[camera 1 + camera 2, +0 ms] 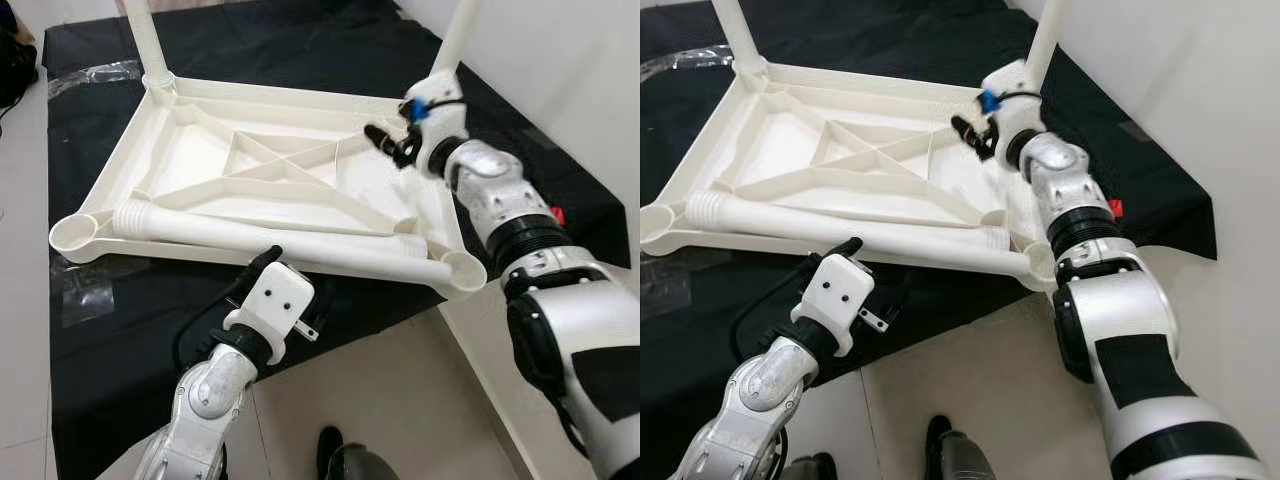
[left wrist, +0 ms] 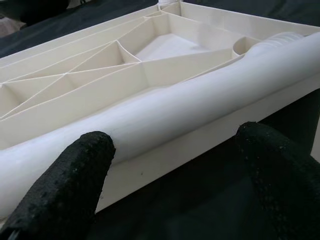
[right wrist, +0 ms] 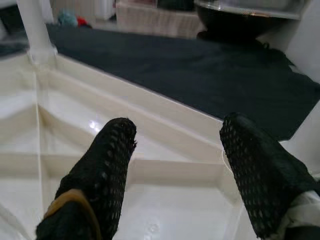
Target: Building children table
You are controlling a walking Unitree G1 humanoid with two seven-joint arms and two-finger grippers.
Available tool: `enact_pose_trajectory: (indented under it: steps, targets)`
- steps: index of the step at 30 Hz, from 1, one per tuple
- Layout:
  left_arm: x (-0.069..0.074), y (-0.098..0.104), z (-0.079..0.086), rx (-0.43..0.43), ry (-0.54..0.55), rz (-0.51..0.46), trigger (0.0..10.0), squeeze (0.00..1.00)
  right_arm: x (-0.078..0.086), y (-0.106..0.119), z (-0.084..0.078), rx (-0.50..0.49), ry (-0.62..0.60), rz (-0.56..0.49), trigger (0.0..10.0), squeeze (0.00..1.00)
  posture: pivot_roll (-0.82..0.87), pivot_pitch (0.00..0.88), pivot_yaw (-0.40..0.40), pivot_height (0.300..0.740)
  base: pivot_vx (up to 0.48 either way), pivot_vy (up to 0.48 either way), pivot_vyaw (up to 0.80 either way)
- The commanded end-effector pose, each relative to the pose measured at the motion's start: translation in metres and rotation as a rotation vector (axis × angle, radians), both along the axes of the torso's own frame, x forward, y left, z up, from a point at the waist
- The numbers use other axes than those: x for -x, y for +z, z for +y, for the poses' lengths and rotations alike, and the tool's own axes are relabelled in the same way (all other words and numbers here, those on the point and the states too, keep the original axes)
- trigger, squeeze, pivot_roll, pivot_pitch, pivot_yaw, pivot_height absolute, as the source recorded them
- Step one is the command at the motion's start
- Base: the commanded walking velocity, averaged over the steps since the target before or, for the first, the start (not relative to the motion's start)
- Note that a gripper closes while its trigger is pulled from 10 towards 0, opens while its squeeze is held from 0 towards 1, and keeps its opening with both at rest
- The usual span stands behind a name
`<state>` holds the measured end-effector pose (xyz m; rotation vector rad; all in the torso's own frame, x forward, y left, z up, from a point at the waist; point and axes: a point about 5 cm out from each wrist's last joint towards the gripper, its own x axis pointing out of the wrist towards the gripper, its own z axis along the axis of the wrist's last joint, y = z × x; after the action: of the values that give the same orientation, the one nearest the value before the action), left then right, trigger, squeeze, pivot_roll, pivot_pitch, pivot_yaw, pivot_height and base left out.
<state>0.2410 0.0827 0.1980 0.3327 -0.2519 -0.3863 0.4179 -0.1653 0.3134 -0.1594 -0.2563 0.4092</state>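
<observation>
— White plastic tabletop (image 1: 300,160): upside down on black cloth (image 1: 120,340), two legs fitted, loose leg (image 1: 270,235) along its near edge.
— My left pincer (image 2: 175,165): apart, short of that leg. Right pincer (image 3: 175,150): apart, over the ribs.
— Risk?
— Round leg may roll from my fingers.

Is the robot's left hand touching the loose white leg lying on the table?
Apart. In the left wrist view, the left gripper is open, its fingers short of the loose leg with dark space between. The leg rests on the upturned tabletop.
</observation>
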Motion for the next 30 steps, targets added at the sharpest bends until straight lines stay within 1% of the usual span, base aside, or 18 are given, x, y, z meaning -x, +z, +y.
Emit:
enact_pose_trajectory:
  steps: [1, 2, 4, 6, 7, 8, 10, 13, 14, 17, 20, 21, 22, 25, 26, 28, 29, 30]
  targets:
    - [0.001, -0.007, 0.000, -0.005, -0.006, 0.026, 10.0, 0.00, 0.001, -0.004, -0.003, -0.047, 0.014, -0.004, 10.0, 0.00, 0.04, 0.220, -0.085, 0.740, 0.000, 0.000, 0.00]
    - [0.001, -0.008, 0.002, -0.007, -0.003, 0.027, 10.0, 0.00, 0.005, -0.005, -0.006, -0.093, 0.015, -0.038, 10.0, 0.00, 0.04, 0.205, -0.078, 0.740, 0.000, 0.000, 0.00]
    - [0.001, -0.008, 0.002, -0.007, -0.003, 0.027, 10.0, 0.00, 0.005, -0.005, -0.006, -0.093, 0.015, -0.038, 10.0, 0.00, 0.04, 0.205, -0.078, 0.740, 0.000, 0.000, 0.00]
    - [0.000, -0.012, 0.005, -0.013, 0.006, 0.034, 10.0, 0.00, 0.019, -0.010, -0.011, -0.199, -0.002, -0.117, 10.0, 0.00, 0.04, 0.184, -0.067, 0.740, 0.000, 0.000, 0.00]
    - [0.000, -0.015, 0.007, -0.020, 0.010, 0.039, 10.0, 0.00, 0.030, -0.014, -0.013, -0.201, -0.038, -0.165, 10.0, 0.00, 0.04, 0.170, -0.059, 0.740, 0.000, 0.000, 0.00]
    - [0.000, -0.015, 0.007, -0.020, 0.010, 0.039, 10.0, 0.00, 0.030, -0.014, -0.013, -0.201, -0.038, -0.165, 10.0, 0.00, 0.04, 0.170, -0.059, 0.740, 0.000, 0.000, 0.00]
    - [-0.001, -0.016, 0.008, -0.025, 0.012, 0.042, 10.0, 0.00, 0.038, -0.016, -0.014, -0.194, -0.063, -0.195, 10.0, 0.00, 0.04, 0.170, -0.059, 0.740, 0.000, 0.000, 0.00]
    - [-0.003, -0.020, 0.010, -0.031, 0.014, 0.048, 10.0, 0.00, 0.058, -0.022, -0.022, -0.240, -0.137, -0.218, 10.0, 0.00, 0.04, 0.145, -0.051, 0.740, 0.000, 0.000, 0.00]
    - [-0.003, -0.020, 0.010, -0.031, 0.014, 0.048, 10.0, 0.00, 0.058, -0.022, -0.022, -0.240, -0.137, -0.218, 10.0, 0.00, 0.04, 0.145, -0.051, 0.740, 0.000, 0.000, 0.00]
    - [-0.003, -0.022, 0.009, -0.034, 0.010, 0.049, 10.0, 0.00, 0.074, -0.028, -0.031, -0.266, -0.182, -0.230, 10.0, 0.00, 0.04, 0.135, -0.042, 0.740, 0.000, 0.000, 0.00]
    - [-0.003, -0.022, 0.009, -0.034, 0.008, 0.049, 10.0, 0.00, 0.078, -0.031, -0.033, -0.261, -0.190, -0.234, 10.0, 0.00, 0.04, 0.134, -0.041, 0.740, 0.000, 0.000, 0.00]
    - [-0.003, -0.022, 0.008, -0.033, 0.003, 0.050, 10.0, 0.00, 0.084, -0.039, -0.038, -0.243, -0.203, -0.223, 10.0, 0.00, 0.04, 0.136, -0.039, 0.740, 0.000, 0.000, 0.00]
    - [-0.003, -0.022, 0.008, -0.033, 0.003, 0.050, 10.0, 0.00, 0.084, -0.039, -0.038, -0.243, -0.203, -0.223, 10.0, 0.00, 0.04, 0.136, -0.039, 0.740, 0.000, 0.000, 0.00]
    - [0.000, -0.026, 0.008, -0.025, -0.016, 0.068, 10.0, 0.00, 0.109, -0.077, -0.054, -0.199, -0.217, -0.112, 10.0, 0.00, 0.03, 0.137, -0.030, 0.740, 0.000, 0.000, 0.00]
    - [0.000, -0.026, 0.008, -0.025, -0.016, 0.068, 10.0, 0.00, 0.109, -0.077, -0.054, -0.199, -0.217, -0.112, 10.0, 0.00, 0.03, 0.137, -0.030, 0.740, 0.000, 0.000, 0.00]
    - [0.003, -0.028, 0.009, -0.019, -0.025, 0.077, 10.0, 0.00, 0.125, -0.099, -0.059, -0.163, -0.213, -0.052, 10.0, 0.00, 0.03, 0.137, -0.027, 0.740, 0.000, 0.000, 0.00]
    - [0.003, -0.028, 0.009, -0.019, -0.025, 0.077, 10.0, 0.00, 0.125, -0.099, -0.059, -0.163, -0.213, -0.052, 10.0, 0.00, 0.03, 0.137, -0.027, 0.740, 0.000, 0.000, 0.00]
    - [0.004, -0.029, 0.009, -0.016, -0.027, 0.079, 10.0, 0.00, 0.134, -0.109, -0.064, -0.144, -0.223, -0.014, 10.0, 0.00, 0.03, 0.136, -0.026, 0.740, 0.000, 0.000, 0.00]
